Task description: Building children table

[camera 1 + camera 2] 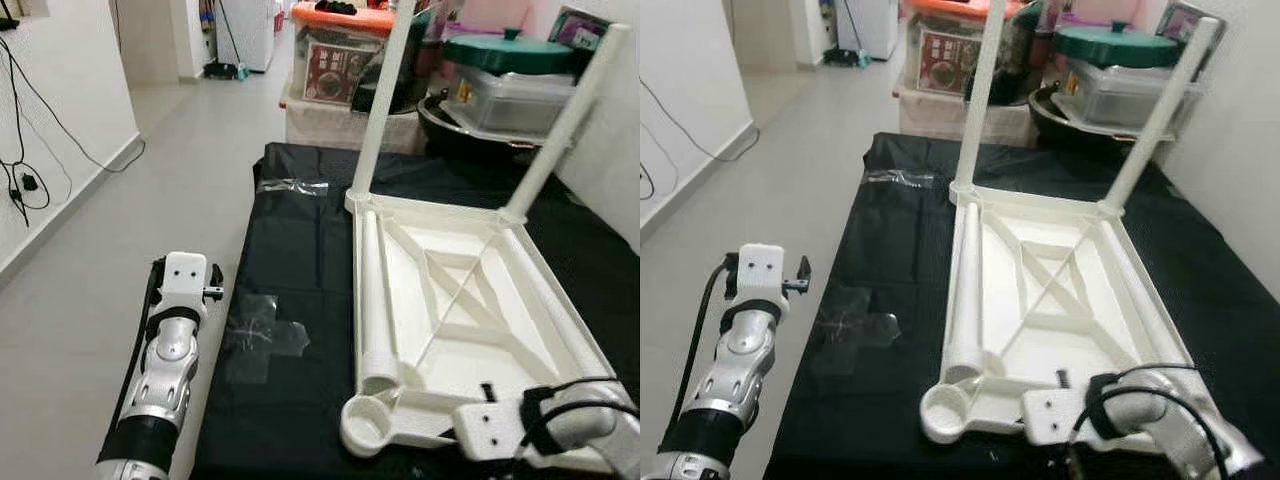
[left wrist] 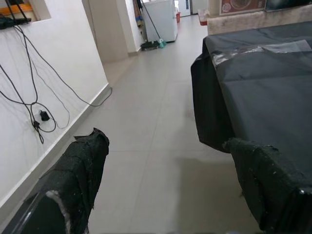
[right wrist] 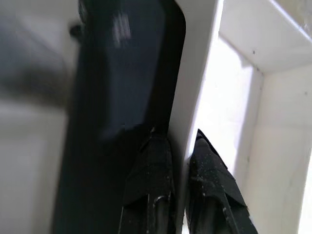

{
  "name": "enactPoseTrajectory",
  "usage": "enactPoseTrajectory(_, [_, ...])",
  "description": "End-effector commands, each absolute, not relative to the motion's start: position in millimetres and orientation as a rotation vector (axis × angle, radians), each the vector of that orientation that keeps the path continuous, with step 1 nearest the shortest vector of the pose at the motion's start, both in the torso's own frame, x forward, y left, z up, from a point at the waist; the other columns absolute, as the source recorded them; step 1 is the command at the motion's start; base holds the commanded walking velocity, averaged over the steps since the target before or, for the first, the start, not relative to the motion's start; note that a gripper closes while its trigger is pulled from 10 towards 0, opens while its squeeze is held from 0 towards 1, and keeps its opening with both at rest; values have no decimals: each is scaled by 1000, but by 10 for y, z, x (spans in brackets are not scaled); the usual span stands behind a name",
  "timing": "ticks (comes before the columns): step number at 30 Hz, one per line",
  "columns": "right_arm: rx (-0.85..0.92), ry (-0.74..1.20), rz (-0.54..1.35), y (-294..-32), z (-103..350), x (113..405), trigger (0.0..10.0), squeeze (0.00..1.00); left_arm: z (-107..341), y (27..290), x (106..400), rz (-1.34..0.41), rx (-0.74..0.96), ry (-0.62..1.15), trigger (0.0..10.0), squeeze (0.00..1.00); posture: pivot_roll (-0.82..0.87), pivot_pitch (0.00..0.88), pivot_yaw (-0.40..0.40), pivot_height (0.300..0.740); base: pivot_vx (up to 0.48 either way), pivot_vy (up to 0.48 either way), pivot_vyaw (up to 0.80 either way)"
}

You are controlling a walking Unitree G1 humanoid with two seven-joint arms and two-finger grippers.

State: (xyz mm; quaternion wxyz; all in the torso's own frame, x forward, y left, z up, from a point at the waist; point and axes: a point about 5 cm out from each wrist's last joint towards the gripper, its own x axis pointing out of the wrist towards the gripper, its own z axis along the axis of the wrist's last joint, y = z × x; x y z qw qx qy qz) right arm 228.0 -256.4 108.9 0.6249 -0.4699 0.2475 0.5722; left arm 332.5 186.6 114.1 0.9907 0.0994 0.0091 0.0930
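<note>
I have the white plastic table top (image 1: 470, 300) lying upside down on a black cloth (image 1: 300, 380) that covers a low surface, its ribbed underside facing up. Two white legs already stand in the far corner sockets: one far-left leg (image 1: 385, 95) and one far-right leg (image 1: 565, 125), both leaning slightly. A third, loose leg (image 1: 378, 305) lies inside the frame along its left edge, ending just beside the empty near-left socket (image 1: 368, 425).

My right gripper (image 3: 183, 170) is at the near edge of the table top, its fingers nearly closed with a thin white rim wall pinched between the two black pads. From the head camera the right wrist (image 1: 500, 430) sits against that near rail.

My left gripper (image 2: 170, 185) hangs beside the cloth-covered surface over the grey tile floor (image 2: 156, 146), its fingers spread wide and holding nothing. Clear tape patches (image 1: 262, 335) lie stuck to the cloth near it. Storage boxes (image 1: 335, 60) are stacked beyond.
</note>
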Motion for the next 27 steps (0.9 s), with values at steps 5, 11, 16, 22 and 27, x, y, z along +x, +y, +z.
enactPoseTrajectory(5, [-1228, 765, 1340, -2870, 852, 2155, 0, 0, 1118, 1860, 3336, 176, 211, 22, 10000, 0, 62, 0, -82, 740, 0, 0, 0])
enactPoseTrajectory(11, [-1239, 764, 1345, -2927, 833, 2169, 0, 0, 1105, 1845, 3337, 170, 211, 26, 10000, 0, 61, 0, -78, 740, 0, 0, 0])
enactPoseTrajectory(16, [-1331, 718, 1317, -2958, 807, 2249, 2118, 0, 1112, 1836, 3347, 163, 215, 26, 10000, 0, 63, 0, -76, 740, 0, 0, 0])
enactPoseTrajectory(22, [-1308, 739, 1244, -2991, 848, 2330, 10000, 329, 1115, 1837, 3350, 162, 216, 23, 10000, 0, 62, 0, -76, 740, 0, 0, 0])
enactPoseTrajectory(27, [-1228, 736, 1272, -2957, 940, 2323, 10000, 1000, 1112, 1827, 3347, 160, 215, 23, 10000, 0, 59, 0, -79, 740, 0, 0, 0])
